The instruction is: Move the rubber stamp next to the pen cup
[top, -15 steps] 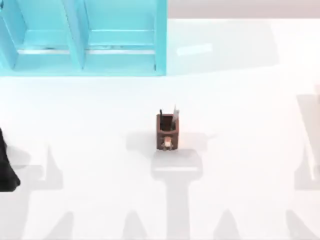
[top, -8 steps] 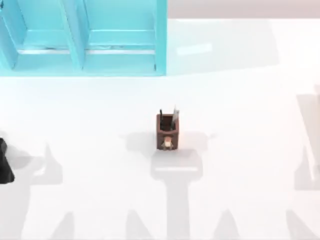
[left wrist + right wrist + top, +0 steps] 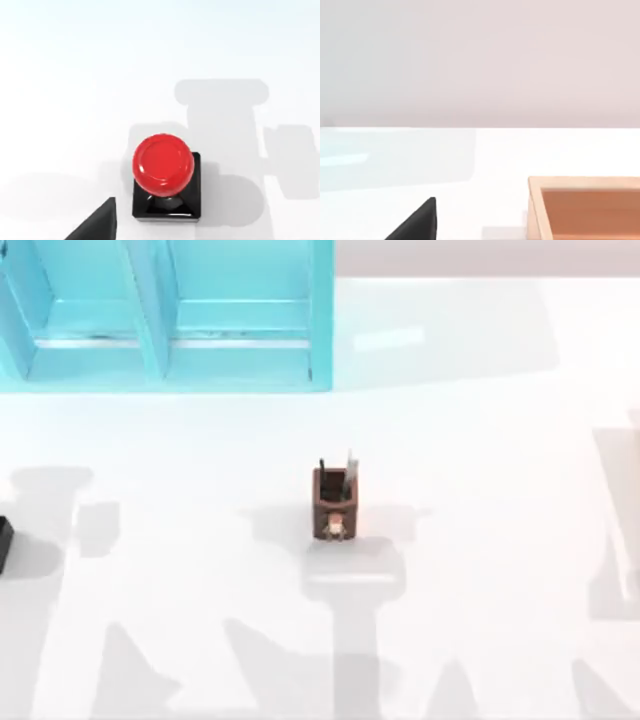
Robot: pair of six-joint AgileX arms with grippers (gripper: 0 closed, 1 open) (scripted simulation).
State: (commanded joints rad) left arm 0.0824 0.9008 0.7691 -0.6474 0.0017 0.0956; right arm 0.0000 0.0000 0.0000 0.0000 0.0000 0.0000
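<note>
The pen cup (image 3: 333,502), a small brown square cup with dark and grey pens sticking out, stands at the table's middle in the top view. The rubber stamp (image 3: 164,180) has a black square base and a glossy red ball knob. It stands upright and free on the white table in the left wrist view. A black part of my left gripper (image 3: 97,222) sits beside the stamp, apart from it and above the table. A small black shape (image 3: 4,543) is cut off by the top view's left edge; I cannot tell what it is. A black part of my right gripper (image 3: 417,222) hangs over bare table.
A light blue shelf unit (image 3: 165,315) stands at the back left of the table. An orange-brown open box (image 3: 585,207) shows in the right wrist view. Wide white table (image 3: 480,440) lies around the pen cup.
The black shape at the top view's left edge has drawn back leftward and shrunk. The shadows on the left of the table have shifted. The pen cup has not moved.
</note>
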